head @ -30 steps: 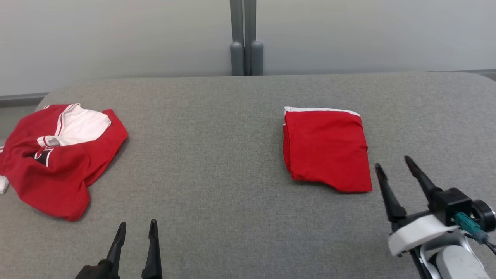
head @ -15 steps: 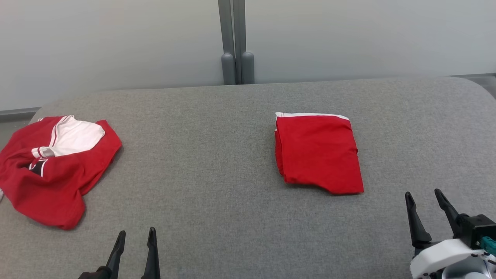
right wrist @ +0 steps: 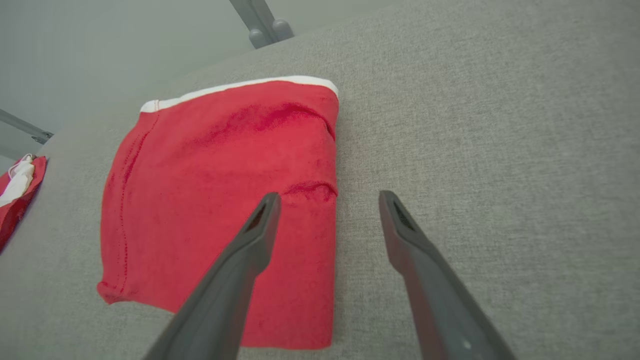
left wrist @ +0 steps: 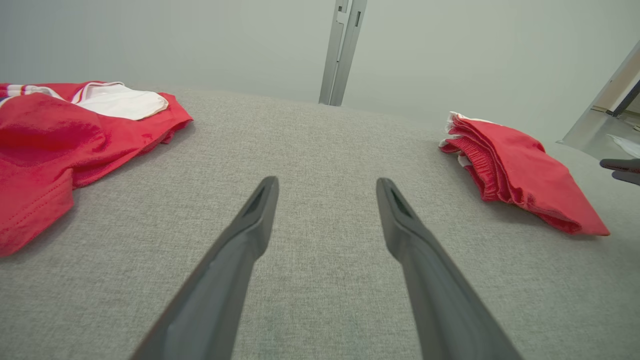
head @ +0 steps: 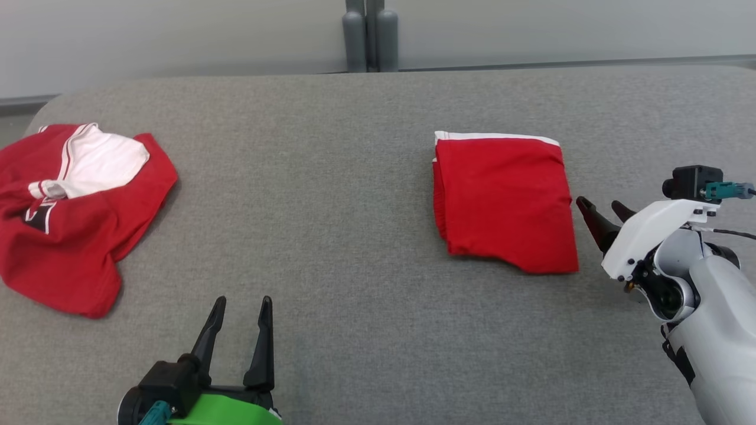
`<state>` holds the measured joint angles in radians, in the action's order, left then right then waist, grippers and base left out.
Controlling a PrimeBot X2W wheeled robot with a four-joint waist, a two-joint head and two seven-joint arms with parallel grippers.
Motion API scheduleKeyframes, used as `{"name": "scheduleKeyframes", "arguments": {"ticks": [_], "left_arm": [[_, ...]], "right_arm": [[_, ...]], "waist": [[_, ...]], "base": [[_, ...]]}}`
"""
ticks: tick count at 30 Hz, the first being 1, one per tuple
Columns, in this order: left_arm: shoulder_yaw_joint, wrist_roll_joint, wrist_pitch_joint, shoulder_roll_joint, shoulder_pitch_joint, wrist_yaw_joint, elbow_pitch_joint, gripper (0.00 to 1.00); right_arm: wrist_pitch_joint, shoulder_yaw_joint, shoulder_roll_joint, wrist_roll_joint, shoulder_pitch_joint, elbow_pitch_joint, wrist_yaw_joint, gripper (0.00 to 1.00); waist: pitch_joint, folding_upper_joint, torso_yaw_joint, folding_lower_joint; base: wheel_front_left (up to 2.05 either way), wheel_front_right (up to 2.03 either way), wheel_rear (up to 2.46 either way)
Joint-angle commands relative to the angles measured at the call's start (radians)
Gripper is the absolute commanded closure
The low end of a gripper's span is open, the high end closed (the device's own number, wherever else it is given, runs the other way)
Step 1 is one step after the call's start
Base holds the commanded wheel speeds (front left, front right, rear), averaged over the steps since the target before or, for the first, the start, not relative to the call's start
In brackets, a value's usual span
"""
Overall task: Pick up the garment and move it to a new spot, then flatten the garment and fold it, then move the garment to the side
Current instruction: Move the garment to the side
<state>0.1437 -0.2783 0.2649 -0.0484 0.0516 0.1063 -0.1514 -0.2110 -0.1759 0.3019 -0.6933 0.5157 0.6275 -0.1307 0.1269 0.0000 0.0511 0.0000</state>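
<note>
A folded red garment (head: pixel 505 200) with a white band along its far edge lies flat on the right half of the grey table (head: pixel 354 236). My right gripper (head: pixel 599 203) hovers open just off its right edge; in the right wrist view its left finger (right wrist: pixel 240 260) overlaps the cloth (right wrist: pixel 220 190) while the right one is over bare table, with the gripper (right wrist: pixel 328 196) holding nothing. A crumpled red and white garment (head: pixel 77 218) lies at the far left. My left gripper (head: pixel 243 300) stands open and empty near the front edge, between both garments (left wrist: pixel 65 135) (left wrist: pixel 515 170).
A grey post (head: pixel 369 35) rises behind the table's far edge against a pale wall. The table's far left corner (head: pixel 53 103) is rounded. The right gripper's fingertips (left wrist: pixel 620 170) show at the left wrist view's right edge.
The head camera has tilted down, shifting the whole picture. My right gripper came down from the front right to the folded garment's right edge. Both garments lie as before.
</note>
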Motion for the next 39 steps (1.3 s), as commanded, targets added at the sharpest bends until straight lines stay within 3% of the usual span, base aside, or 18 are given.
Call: {"name": "scheduleKeyframes", "arguments": {"ticks": [1,8,9,10,14,23,27,31,39], "left_arm": [[0.008,-0.007,-0.001,-0.004,-0.024,0.004,-0.005,0.00],[0.023,-0.004,-0.001,-0.003,-0.048,-0.005,-0.006,0.00],[0.021,-0.003,-0.001,-0.004,-0.047,-0.006,-0.005,0.00],[0.018,-0.001,-0.001,-0.004,-0.046,-0.008,-0.003,0.00],[-0.001,-0.002,-0.001,-0.004,-0.033,-0.015,0.008,0.00],[-0.013,0.066,-0.001,-0.004,-0.117,0.008,0.045,0.00],[-0.011,0.100,-0.001,-0.027,-0.169,0.018,0.062,0.00],[-0.007,0.119,-0.001,-0.048,-0.204,0.024,0.073,0.00],[-0.027,0.127,-0.002,-0.060,-0.184,0.025,0.085,0.00]], "right_arm": [[-0.014,-0.010,0.007,-0.015,0.026,0.041,0.000,0.00],[0.007,-0.025,-0.028,-0.067,0.102,0.211,0.000,0.00],[0.025,-0.022,-0.028,-0.077,0.112,0.224,0.000,0.59],[0.037,-0.018,-0.029,-0.091,0.116,0.234,0.000,1.00],[0.076,-0.032,-0.024,-0.146,0.138,0.229,0.000,1.00],[0.139,-0.041,0.120,-0.155,0.265,0.237,0.000,1.00],[0.186,-0.026,0.193,-0.117,0.335,0.285,0.000,1.00],[0.221,-0.010,0.261,-0.064,0.422,0.362,0.000,1.00],[0.236,-0.006,0.371,0.045,0.538,0.504,0.001,1.00]], "waist": [[0.063,0.0000,0.069,0.0000],[0.088,0.0000,0.117,0.0000],[0.089,0.0000,0.117,0.0000],[0.091,0.0000,0.114,0.0000],[0.106,0.0000,0.068,0.0000],[0.310,0.0000,-0.132,0.0000],[0.410,0.0000,-0.178,0.0000],[0.480,0.0000,-0.186,0.0000],[0.508,0.0000,-0.156,0.0000]], "base": [[0.00,0.00,0.00],[0.00,0.00,0.00],[0.00,0.00,0.00],[0.00,0.00,0.00],[0.00,0.00,0.00],[0.00,0.00,0.00],[0.00,0.00,0.00],[0.00,0.00,0.00],[0.00,0.00,0.00]]}}
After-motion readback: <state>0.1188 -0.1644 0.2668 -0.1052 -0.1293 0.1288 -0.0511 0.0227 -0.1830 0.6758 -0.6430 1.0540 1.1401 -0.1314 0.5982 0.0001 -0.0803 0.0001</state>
